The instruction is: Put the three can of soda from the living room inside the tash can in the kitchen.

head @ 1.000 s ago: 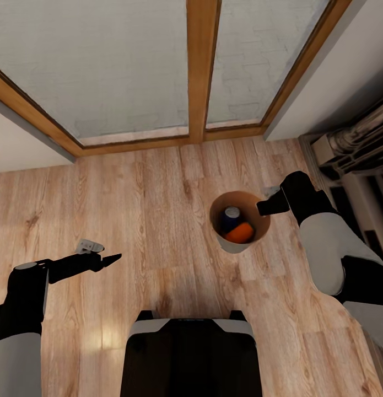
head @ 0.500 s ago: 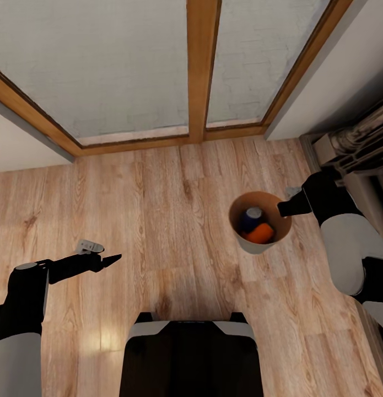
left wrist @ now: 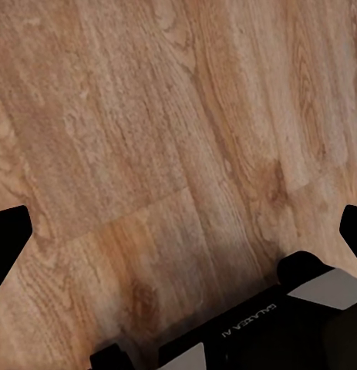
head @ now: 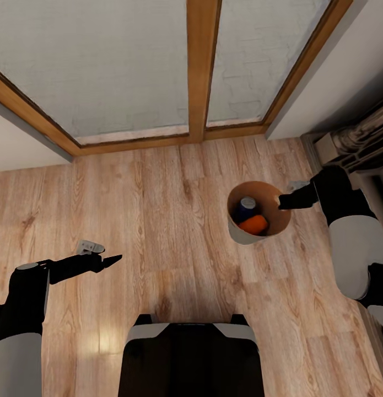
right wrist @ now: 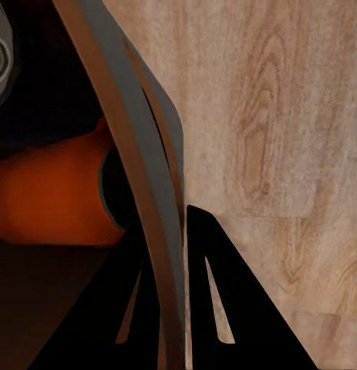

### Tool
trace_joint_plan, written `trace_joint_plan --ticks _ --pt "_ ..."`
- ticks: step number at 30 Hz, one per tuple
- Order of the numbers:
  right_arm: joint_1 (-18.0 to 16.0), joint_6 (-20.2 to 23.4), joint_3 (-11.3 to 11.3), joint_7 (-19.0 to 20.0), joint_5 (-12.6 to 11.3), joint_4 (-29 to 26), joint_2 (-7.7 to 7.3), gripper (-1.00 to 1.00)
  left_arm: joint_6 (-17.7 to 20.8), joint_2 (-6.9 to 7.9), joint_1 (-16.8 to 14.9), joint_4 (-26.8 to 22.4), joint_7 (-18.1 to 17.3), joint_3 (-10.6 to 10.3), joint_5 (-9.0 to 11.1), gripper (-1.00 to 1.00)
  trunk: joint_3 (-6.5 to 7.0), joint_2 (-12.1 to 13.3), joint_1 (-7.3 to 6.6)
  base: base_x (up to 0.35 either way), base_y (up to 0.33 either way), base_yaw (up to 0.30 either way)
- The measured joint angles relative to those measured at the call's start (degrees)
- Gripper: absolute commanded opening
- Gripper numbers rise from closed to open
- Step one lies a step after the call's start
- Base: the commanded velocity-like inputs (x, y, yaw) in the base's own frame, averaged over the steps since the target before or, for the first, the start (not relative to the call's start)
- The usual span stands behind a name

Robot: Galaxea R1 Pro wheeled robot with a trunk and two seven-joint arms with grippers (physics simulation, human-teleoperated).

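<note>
The tash can (head: 242, 236), a tapered bucket tan inside, hangs above the plank floor at centre right of the head view. My right gripper (head: 280, 203) is shut on its right rim. Inside it a blue can of soda (head: 246, 208) stands next to an orange can of soda (head: 253, 224) lying on its side; no third can is in sight. In the right wrist view the rim (right wrist: 139, 154) runs between the fingers (right wrist: 217, 293), with the orange can (right wrist: 55, 193) behind it. My left gripper (head: 113, 258) is held over bare floor at the left, open and holding nothing (left wrist: 178, 231).
Wood-framed glass doors (head: 202, 66) close off the floor ahead, with white walls on both sides. Grey pipework and a ribbed unit (head: 356, 143) stand along the right wall. My own dark base (head: 188, 358) sits at the bottom. The plank floor (head: 158, 209) lies between the arms.
My right arm has swung to the right, carrying the tash can and its cans with it, then moved it slightly forward. The left arm has stayed where it was.
</note>
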Motion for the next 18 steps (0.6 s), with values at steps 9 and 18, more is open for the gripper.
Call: trace_joint_plan --ticks 9,18 --pt "0.8 -0.9 -0.1 3.2 1.6 -2.9 -2.46 -1.00 0.0 0.00 0.0 0.2 1.0 0.0 -0.1 1.00 -1.61 -3.6 1.97 0.000 0.000 0.000" --pt "1.0 -0.9 0.1 9.8 2.3 -8.1 -3.56 -1.00 0.0 0.00 0.0 0.3 1.1 0.0 -0.1 1.00 -3.23 -7.2 3.95 0.000 0.000 0.000"
